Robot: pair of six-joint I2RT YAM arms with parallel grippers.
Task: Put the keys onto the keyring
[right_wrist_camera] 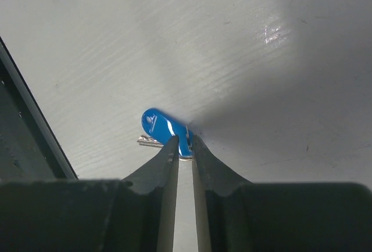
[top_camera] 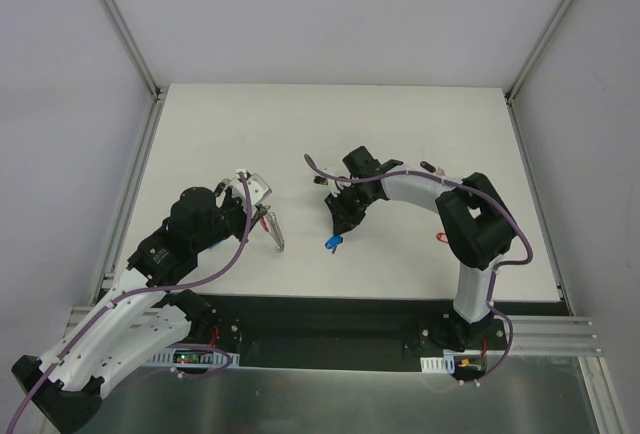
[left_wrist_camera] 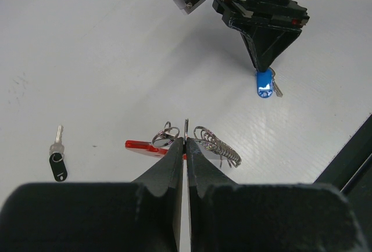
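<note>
As fingers (right_wrist_camera: 167,168) pinch, glossy blue key (right_wrist_camera: 157,123), coiled keyring (left_wrist_camera: 220,146)

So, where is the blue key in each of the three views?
Top external: the blue key lies near the centre, under the right claw.
Left wrist: upper right, just below that claw's tip.
Right wrist: centre, pinched at the claw's tip.
Shared landmark: the right claw, closed on the key.
</note>
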